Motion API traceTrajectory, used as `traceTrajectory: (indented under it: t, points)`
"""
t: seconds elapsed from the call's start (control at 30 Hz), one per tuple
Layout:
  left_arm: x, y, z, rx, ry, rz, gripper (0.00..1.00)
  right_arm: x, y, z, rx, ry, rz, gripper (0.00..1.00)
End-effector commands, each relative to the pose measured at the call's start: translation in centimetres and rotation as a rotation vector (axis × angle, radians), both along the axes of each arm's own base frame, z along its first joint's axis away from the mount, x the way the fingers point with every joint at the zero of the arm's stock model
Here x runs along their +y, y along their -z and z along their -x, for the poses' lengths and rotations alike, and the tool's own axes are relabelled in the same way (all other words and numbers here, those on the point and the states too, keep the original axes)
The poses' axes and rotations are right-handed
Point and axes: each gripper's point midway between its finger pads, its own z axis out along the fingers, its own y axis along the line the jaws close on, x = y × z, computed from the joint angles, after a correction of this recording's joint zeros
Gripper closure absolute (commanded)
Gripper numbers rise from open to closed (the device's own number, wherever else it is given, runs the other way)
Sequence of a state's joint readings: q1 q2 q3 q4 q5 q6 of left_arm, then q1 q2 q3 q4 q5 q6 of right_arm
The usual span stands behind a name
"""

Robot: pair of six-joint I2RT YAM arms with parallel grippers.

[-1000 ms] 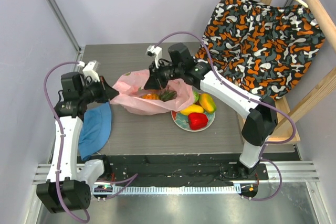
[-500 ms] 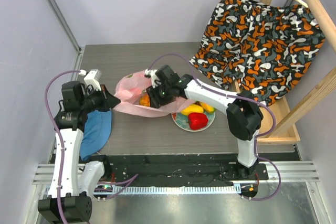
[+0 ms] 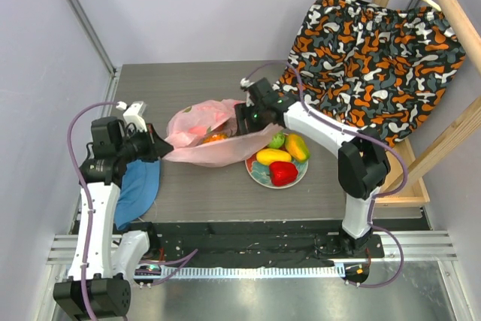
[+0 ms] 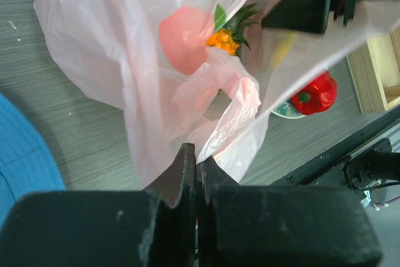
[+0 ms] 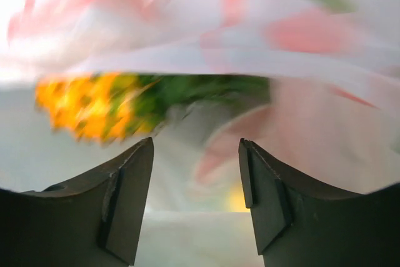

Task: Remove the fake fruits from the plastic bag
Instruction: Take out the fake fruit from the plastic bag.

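The pink plastic bag (image 3: pixel 197 127) lies on the table left of centre, its mouth facing right. My left gripper (image 3: pixel 155 146) is shut on the bag's left edge; in the left wrist view (image 4: pixel 197 154) pink film (image 4: pixel 137 48) runs from between the closed fingers. The pineapple (image 3: pixel 216 138) sits inside the bag (image 4: pixel 226 35). My right gripper (image 3: pixel 242 121) is open and empty at the bag's mouth; its view shows the blurred pineapple (image 5: pixel 94 104) behind film, ahead of the gripper (image 5: pixel 195 154). The red piece (image 3: pixel 283 173), yellow piece (image 3: pixel 273 156), green apple (image 3: pixel 277 140) and orange mango (image 3: pixel 297 146) lie on the plate.
The plate (image 3: pixel 255 173) stands right of the bag. A blue hat (image 3: pixel 139 186) lies at the near left under my left arm. A patterned cloth (image 3: pixel 376 58) hangs on a wooden rack at the right.
My right gripper reached left, deep into the bag, then pulled back right to the bag's mouth, empty. The pineapple stays inside. My left gripper keeps hold of the bag.
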State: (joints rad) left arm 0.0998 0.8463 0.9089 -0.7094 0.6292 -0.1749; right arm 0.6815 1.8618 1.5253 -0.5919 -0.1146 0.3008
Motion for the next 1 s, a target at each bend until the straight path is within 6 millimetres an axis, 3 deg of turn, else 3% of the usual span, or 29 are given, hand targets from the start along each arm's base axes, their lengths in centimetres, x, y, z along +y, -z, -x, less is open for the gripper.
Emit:
traceTrajectory:
  t: [0.0,0.07,0.1,0.23,0.4,0.5,0.57,0.67,0.8,0.87,0.97]
  points:
    - [-0.3,-0.6,-0.8,-0.033,0.018,0.001,1.00,-0.3,-0.4,-4.0,-0.005,0.155,-0.042,0.33]
    - [-0.3,-0.6,-0.9,-0.031,0.020,0.002,1.00,0.6,-0.1,-4.8,0.007,0.158,-0.072,0.32]
    - [-0.3,-0.6,-1.0,-0.031,0.020,0.002,1.00,1.1,1.4,-5.1,0.037,0.154,-0.071,0.30]
    - [-0.2,-0.4,-1.0,-0.024,0.016,-0.003,1.00,4.1,2.2,-6.2,0.056,0.112,-0.127,0.26]
    - [-0.1,-0.5,-1.0,-0.023,0.015,-0.015,1.00,6.1,3.7,-6.1,0.077,0.067,-0.127,0.21]
    - [0.1,-0.6,-1.3,-0.024,0.012,-0.023,1.00,6.3,4.9,-6.0,0.083,0.038,-0.104,0.53]
    - [0.1,-0.6,-1.5,-0.019,0.013,-0.023,1.00,6.8,4.8,-6.1,0.072,-0.009,-0.125,0.84]
    - [0.1,-0.6,-1.9,-0.024,0.012,-0.026,1.00,8.7,1.2,-6.4,0.010,-0.112,-0.222,0.99]
    - [0.3,-1.0,-2.6,-0.043,0.007,-0.029,1.00,10.3,-7.0,-6.1,-0.131,-0.264,-0.353,0.99]
    - [0.2,-1.5,-3.0,-0.067,0.009,-0.026,1.00,10.5,-11.2,-4.7,-0.205,-0.356,-0.407,0.98]
    - [0.2,-2.0,-3.5,-0.087,0.001,-0.013,1.00,10.3,-14.6,-3.3,-0.265,-0.442,-0.456,0.99]
